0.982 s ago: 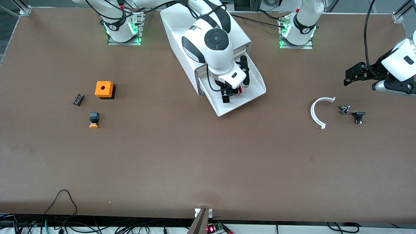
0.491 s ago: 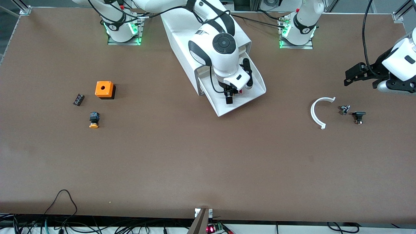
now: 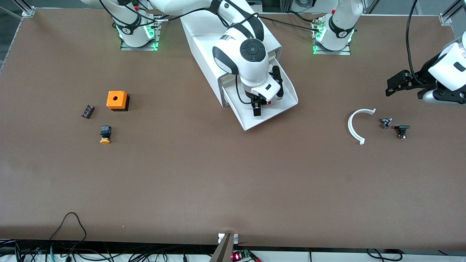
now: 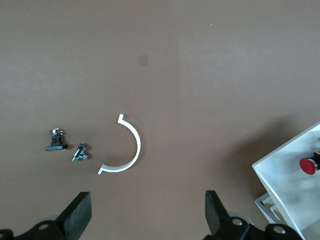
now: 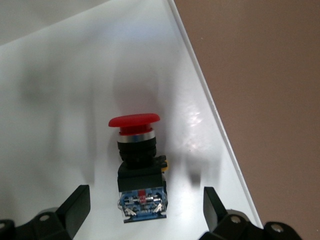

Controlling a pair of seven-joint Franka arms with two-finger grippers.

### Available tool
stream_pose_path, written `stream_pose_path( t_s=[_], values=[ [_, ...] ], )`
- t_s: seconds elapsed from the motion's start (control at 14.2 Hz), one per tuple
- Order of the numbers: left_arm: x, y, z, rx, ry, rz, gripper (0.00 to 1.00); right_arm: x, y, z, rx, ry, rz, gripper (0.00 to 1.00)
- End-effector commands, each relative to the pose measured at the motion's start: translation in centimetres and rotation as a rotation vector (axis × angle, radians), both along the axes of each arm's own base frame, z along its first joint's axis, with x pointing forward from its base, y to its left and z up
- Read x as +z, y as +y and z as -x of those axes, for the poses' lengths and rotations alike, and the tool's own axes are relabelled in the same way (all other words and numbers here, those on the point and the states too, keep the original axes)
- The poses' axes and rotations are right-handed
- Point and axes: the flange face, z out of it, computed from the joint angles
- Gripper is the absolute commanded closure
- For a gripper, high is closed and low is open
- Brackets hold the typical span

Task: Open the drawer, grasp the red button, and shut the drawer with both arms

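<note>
Right jaws [image 5: 142,205] spread, straddling button [image 5: 137,167]

Button [image 3: 268,103] mostly under right arm [image 3: 251,62]

You can't read any words, numbers or brand names here: nothing on the cabinet, the arms or the small parts shows any.

Red-capped, black-bodied button [image 5: 138,162] in white drawer [image 5: 75,75]; brown table [image 3: 218,174].
</note>
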Motion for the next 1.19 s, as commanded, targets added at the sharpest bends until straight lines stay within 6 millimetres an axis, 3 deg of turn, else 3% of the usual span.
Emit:
stream_pose_path(
  t_s=[0.0,0.14,0.63,0.77,1.12],
  values=[
    [0.4,0.1,0.2,0.004,0.002,-0.036,0.00,-0.1,0.7,0.3,0.014,-0.008,0.013,0.00],
    [0.4,0.1,0.3,0.002,0.003,-0.036,0.00,-0.1,0.8,0.5,0.013,-0.009,0.014,0.05],
    [0.5,0.1,0.2,0.004,0.002,-0.035,0.00,-0.6,0.9,0.6,0.009,-0.006,0.019,0.53],
    [0.6,0.1,0.2,0.002,-0.001,-0.035,0.00,-0.4,1.0,0.7,0.009,-0.007,0.017,0.60],
    [0.2,0.1,0.0,-0.010,0.005,-0.034,0.00,1.4,1.3,0.8,-0.085,-0.022,-0.006,0.68]
  ],
)
